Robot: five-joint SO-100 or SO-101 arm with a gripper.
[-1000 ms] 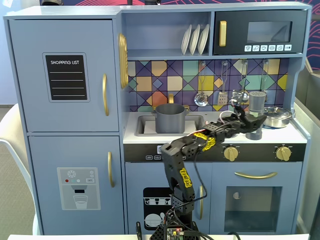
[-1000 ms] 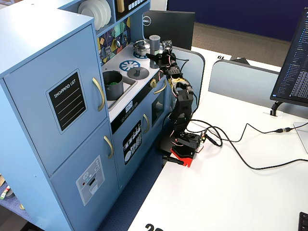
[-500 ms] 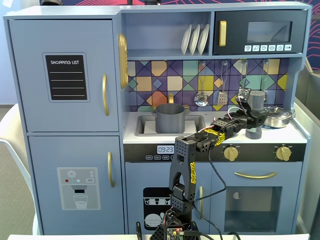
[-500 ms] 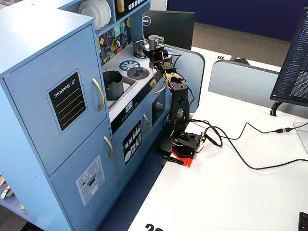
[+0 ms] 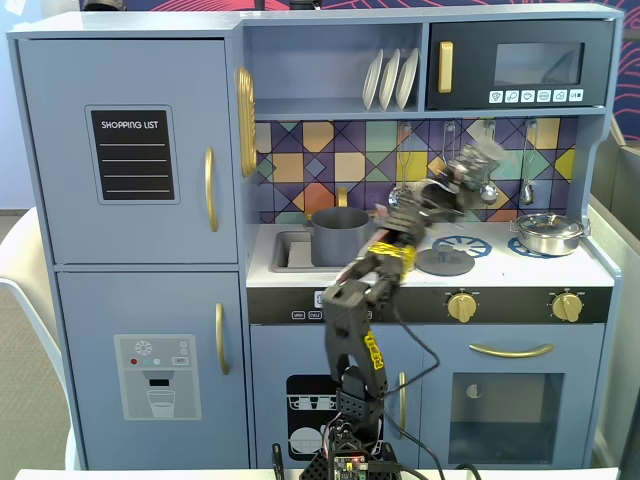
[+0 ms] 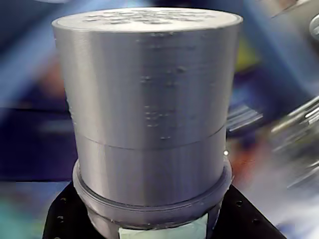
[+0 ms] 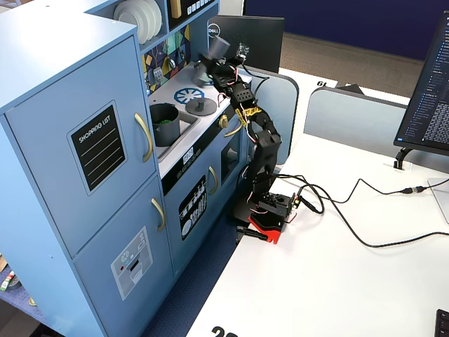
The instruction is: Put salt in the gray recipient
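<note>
The salt shaker [image 6: 149, 99] fills the wrist view, a gray cylinder with a perforated top and a strip of pale green label at its base. My gripper [image 6: 154, 226] is shut on it, with a black jaw on either side of its base. In both fixed views the gripper [image 5: 468, 178] [image 7: 224, 64] holds the shaker [image 5: 482, 155] [image 7: 218, 46] in the air above the toy stove, blurred. The gray pot [image 5: 340, 235] [image 7: 165, 123] stands in the sink, to the left of the gripper and lower, apart from it.
A flat gray lid with a knob [image 5: 445, 262] [image 7: 201, 106] lies in front of the stove's left burner. A shiny steel pan [image 5: 548, 233] sits on the right burner. Utensils hang on the tiled back wall [image 5: 330, 150]. White plates [image 5: 390, 78] stand on the shelf above.
</note>
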